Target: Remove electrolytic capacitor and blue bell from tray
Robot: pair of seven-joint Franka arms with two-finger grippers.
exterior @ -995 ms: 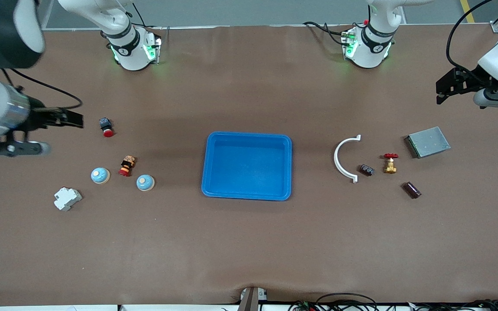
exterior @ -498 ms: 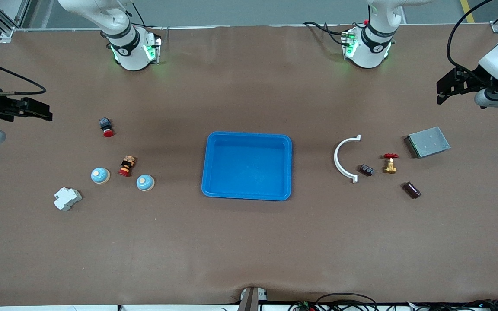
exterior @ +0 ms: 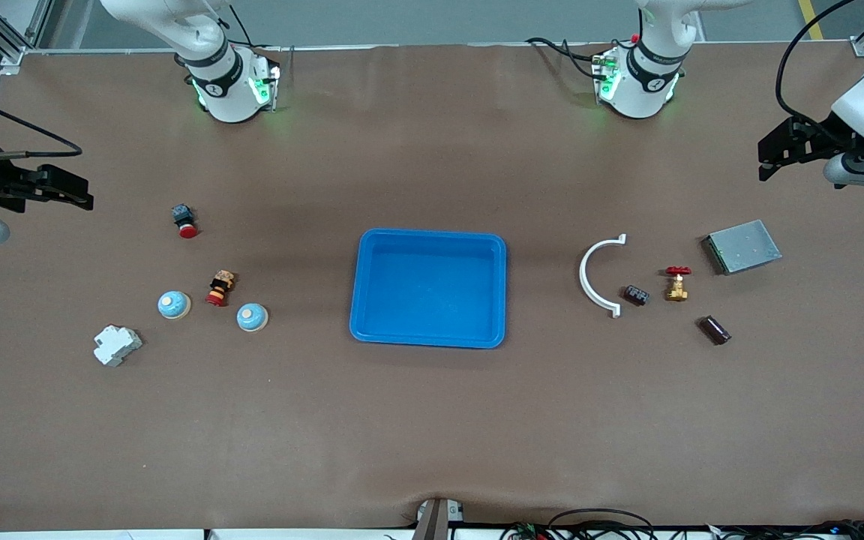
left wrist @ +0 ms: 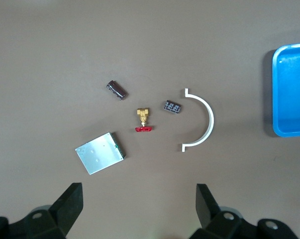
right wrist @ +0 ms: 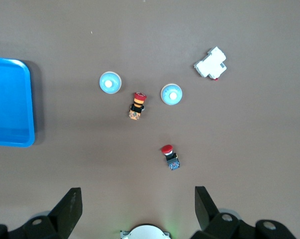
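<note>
While the tray [exterior: 429,288] sits mid-table, left pincer [exterior: 772,154] and right pincer [exterior: 66,192] gape wide, well apart from it.

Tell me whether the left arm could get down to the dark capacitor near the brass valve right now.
Probably yes. The left gripper hangs open above that end of the table, and the capacitor lies alone on bare table, apart from the brass valve and metal plate, with nothing over it.

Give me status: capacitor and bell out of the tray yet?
Looks done: the tray holds nothing. Two blue bells sit on the table toward the right arm's end, a dark capacitor toward the left arm's end. Nothing in hand: the left gripper and right gripper hang open at the table's ends. Nothing visibly left.
</note>
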